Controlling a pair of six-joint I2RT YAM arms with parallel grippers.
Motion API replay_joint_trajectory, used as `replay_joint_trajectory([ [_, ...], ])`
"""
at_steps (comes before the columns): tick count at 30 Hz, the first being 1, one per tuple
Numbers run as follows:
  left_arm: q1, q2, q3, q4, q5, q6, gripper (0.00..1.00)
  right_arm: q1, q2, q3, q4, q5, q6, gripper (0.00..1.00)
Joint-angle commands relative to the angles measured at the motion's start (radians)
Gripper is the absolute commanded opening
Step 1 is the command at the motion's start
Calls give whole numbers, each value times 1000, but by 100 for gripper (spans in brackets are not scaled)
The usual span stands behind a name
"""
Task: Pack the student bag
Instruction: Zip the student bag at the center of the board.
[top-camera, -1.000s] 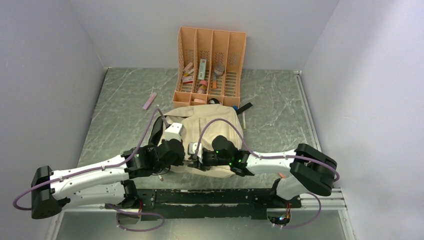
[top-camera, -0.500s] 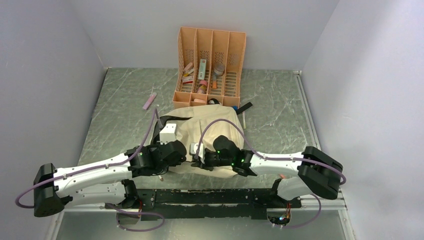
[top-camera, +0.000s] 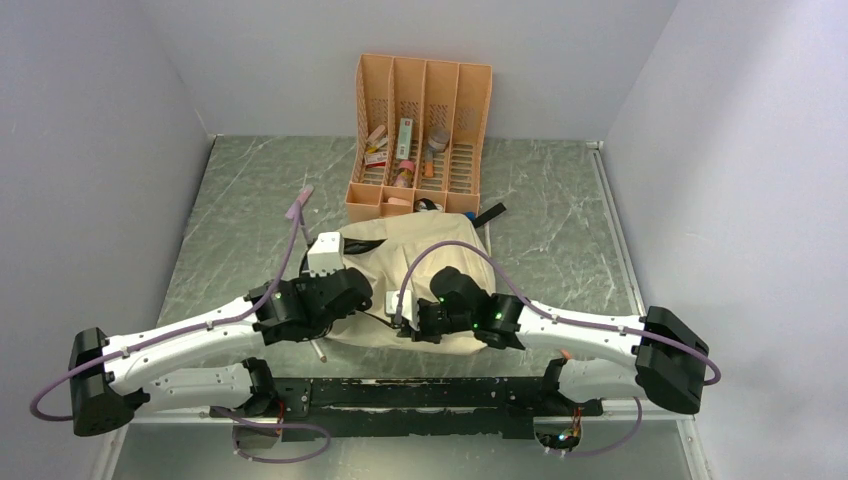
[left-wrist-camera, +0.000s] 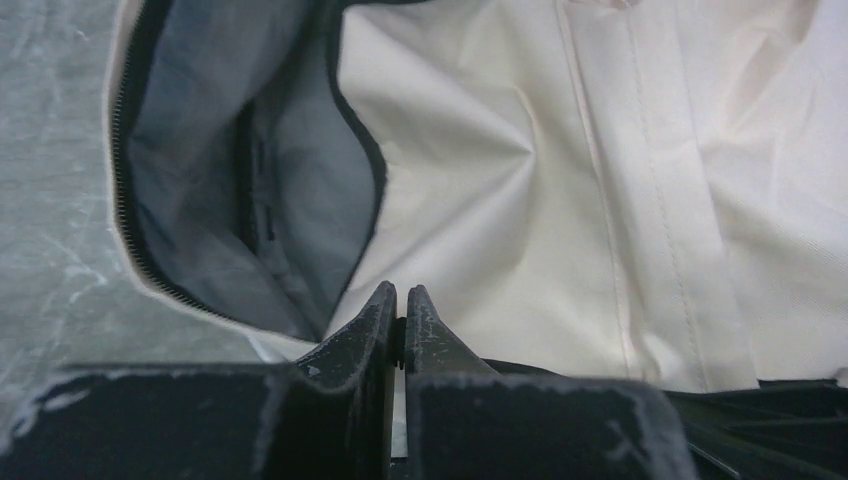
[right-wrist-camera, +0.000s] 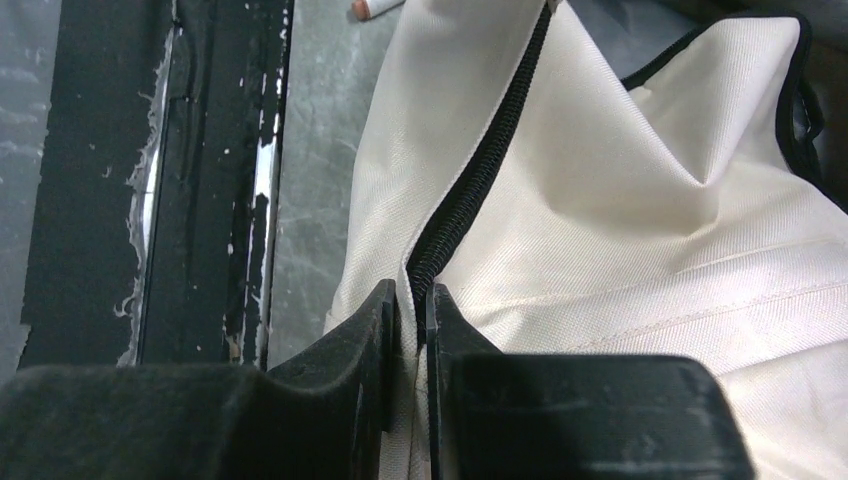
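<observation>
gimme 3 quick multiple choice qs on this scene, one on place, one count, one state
1. Where is the organiser relative to the bag?
A. On top of it
B. Beyond it, at the far side of the table
C. Between the arm bases

2. How many slots does the organiser have?
A. Two
B. Six
C. Four

3. What state is the right end effector in?
A. Shut on the bag at its zipper
B. Wide open above the table
C. Holding a pen

Answers:
1 B, the top view shows it standing past the bag, near the back wall.
2 C, three dividers make four slots.
3 A, the right wrist view shows its fingers pinched on the fabric at the zipper.
</observation>
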Motion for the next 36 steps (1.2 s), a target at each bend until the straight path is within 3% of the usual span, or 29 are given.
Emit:
replay_joint_trajectory([
  [1,30,-6,72,-117,-166,15,5,5,-2,43,-270,27,-68,0],
  [11,53,-33,134,-322,-291,-116,5,3,-56,91,-487,185,-96,0],
  [17,54,-48,131,-280,-286,-57,5,3,-111,121,-578,201,-79,3],
  [20,54,-75,79,-158,-219,32,5,4,-166,111,-498,167,-47,27],
  [22,54,-96,39,-87,-171,63,5,4,-194,103,-413,124,-15,36],
  [27,54,-130,-34,26,-83,84,5,3,-185,77,-94,37,132,40],
  [30,54,-133,-42,27,-70,76,5,3,-125,62,119,85,270,38],
  [36,53,-146,-37,20,-79,85,5,4,53,102,305,118,403,39],
])
